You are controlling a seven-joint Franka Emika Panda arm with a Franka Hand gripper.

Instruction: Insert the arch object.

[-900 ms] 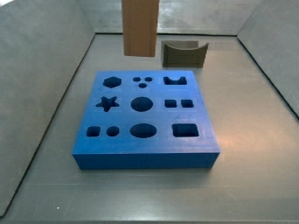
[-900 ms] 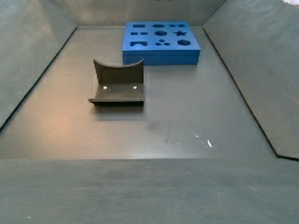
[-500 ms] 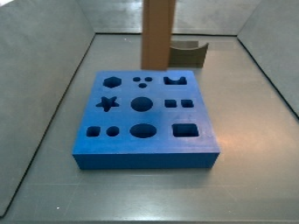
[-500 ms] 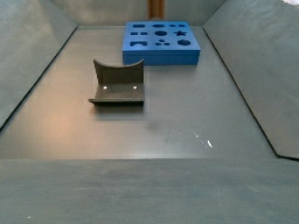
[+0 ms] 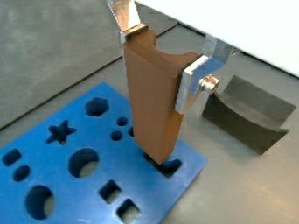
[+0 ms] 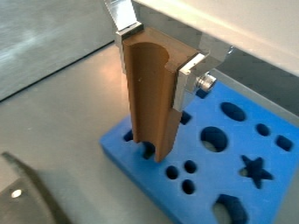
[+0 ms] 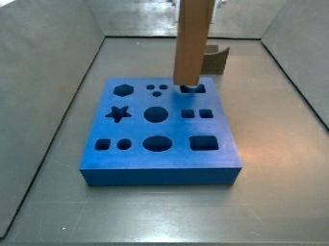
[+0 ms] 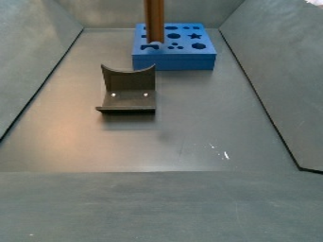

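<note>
A lab test rig: a bare grey worktop walled by plain grey panels, holding only a blue foam shape-sorting board and a dark block, with the robot hand over the board.

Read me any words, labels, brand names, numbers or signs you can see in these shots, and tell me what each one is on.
None can be read in any view.
Arch object, held upright in the gripper over the blue board: plain wood colour, no marks.
Blue board: only cut-out shapes, no lettering.
Dark grey block: two pale dots, no text.
Fingers: bare silver, no text.
</note>
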